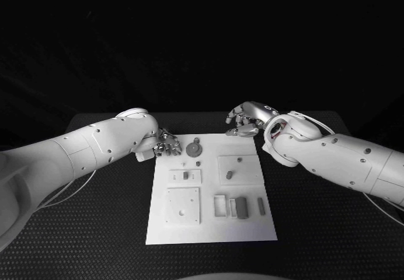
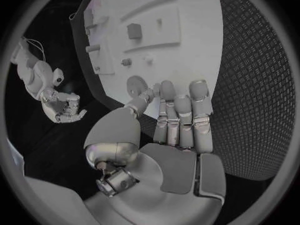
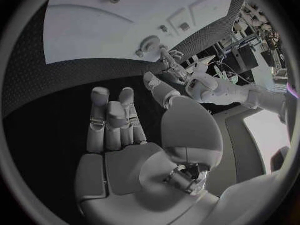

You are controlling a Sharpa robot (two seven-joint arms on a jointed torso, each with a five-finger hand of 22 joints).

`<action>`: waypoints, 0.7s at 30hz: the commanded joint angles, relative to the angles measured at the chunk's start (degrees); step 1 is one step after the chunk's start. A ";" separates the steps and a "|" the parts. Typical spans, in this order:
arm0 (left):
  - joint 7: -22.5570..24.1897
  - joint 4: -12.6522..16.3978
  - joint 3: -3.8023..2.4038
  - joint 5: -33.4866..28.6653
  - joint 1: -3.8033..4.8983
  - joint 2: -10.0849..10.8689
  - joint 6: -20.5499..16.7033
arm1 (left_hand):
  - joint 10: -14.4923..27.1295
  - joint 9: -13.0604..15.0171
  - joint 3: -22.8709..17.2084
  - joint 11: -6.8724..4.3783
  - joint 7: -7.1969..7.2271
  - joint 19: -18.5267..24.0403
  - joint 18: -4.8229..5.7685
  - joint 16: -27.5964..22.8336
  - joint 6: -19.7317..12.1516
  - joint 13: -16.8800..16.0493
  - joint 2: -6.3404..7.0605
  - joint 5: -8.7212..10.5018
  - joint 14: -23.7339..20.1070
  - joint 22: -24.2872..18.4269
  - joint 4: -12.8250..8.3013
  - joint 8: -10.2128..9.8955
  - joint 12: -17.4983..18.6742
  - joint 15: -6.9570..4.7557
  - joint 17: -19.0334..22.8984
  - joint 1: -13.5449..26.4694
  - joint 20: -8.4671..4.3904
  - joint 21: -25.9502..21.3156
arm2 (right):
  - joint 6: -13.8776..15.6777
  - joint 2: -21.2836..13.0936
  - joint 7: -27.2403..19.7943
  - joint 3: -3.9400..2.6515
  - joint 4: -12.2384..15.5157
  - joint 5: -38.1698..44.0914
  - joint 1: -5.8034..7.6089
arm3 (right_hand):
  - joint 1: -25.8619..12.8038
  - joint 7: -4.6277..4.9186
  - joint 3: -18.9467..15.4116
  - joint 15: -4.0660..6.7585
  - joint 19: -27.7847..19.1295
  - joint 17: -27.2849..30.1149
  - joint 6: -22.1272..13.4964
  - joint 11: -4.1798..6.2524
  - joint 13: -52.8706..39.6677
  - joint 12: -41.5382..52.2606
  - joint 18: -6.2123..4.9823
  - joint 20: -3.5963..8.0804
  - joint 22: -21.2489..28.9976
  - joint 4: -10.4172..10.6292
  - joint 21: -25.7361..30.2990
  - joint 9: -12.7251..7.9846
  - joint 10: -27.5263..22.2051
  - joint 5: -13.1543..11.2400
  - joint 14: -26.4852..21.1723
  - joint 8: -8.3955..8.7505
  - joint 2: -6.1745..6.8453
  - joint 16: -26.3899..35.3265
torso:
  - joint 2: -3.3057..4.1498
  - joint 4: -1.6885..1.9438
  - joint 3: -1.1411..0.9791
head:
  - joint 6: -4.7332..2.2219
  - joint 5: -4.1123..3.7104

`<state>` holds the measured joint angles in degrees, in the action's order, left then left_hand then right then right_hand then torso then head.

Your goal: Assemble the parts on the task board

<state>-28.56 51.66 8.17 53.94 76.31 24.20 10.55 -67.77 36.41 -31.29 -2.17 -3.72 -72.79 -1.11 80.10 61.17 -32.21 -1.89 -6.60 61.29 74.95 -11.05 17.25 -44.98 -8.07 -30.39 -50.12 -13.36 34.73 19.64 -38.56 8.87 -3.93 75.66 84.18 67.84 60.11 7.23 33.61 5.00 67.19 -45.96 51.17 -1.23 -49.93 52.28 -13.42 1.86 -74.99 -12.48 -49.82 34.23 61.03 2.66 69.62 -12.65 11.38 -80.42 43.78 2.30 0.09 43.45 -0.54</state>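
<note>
The white task board [image 1: 211, 230] lies in the middle of the black table. A grey round disc [image 1: 194, 149] sits near its far edge, also visible as the disc [image 2: 134, 85] and the disc [image 3: 150, 41]. Small grey parts [image 1: 230, 174] stand mid-board, and oblong parts [image 1: 241, 207] lie nearer me. My left hand [image 1: 164, 144] hovers at the board's far left corner, just left of the disc, its fingers [image 2: 178, 115] mostly curled and holding nothing. My right hand [image 1: 246, 122] hangs beyond the board's far right corner, with its fingers [image 3: 112, 117] half curled and empty.
A square recessed plate [image 1: 183, 205] and an open frame [image 1: 220, 205] occupy the board's near half. Black textured table [image 1: 328, 221] surrounds the board on both sides. The opposite hands appear as the right hand [image 2: 62, 107] and the left hand [image 3: 175, 67].
</note>
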 commanded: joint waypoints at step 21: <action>0.57 11.86 -0.36 -9.86 0.07 8.65 -5.61 | -2.34 0.32 -1.56 -0.83 0.53 -1.29 -2.84 2.00 2.75 -0.22 -1.49 -2.58 1.35 1.22 -1.96 1.43 -0.72 -0.93 -0.48 -3.22 -0.67 2.04 | -0.84 -0.53 -0.06 -0.02 0.06 -0.02 -0.02 | -0.59 0.70 -0.03 -0.12 0.00 -0.04 -0.43 -0.18 -0.09 -0.30 -1.58 0.25 -0.74 0.66 0.27 -0.01 -0.44 0.07 -0.46 0.26 0.00 0.22 | -0.07 0.10 -0.01 | 0.07 0.13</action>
<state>-28.11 62.11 7.85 48.00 76.35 32.34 7.29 -69.74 36.72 -32.02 -2.89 -2.45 -73.48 -1.10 81.88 62.76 -32.34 -1.52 -8.95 61.87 74.93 -11.79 18.47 -45.48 -8.41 -30.81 -51.00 -13.84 36.44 19.45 -39.02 8.89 -3.93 75.62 84.14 67.83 60.11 7.22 33.61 5.00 67.09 -45.96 50.94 -1.44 -49.92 52.28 -13.42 1.77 -74.99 -12.16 -49.82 34.23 60.82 2.66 69.61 -12.65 11.38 -80.43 43.72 2.37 0.07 43.46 -0.45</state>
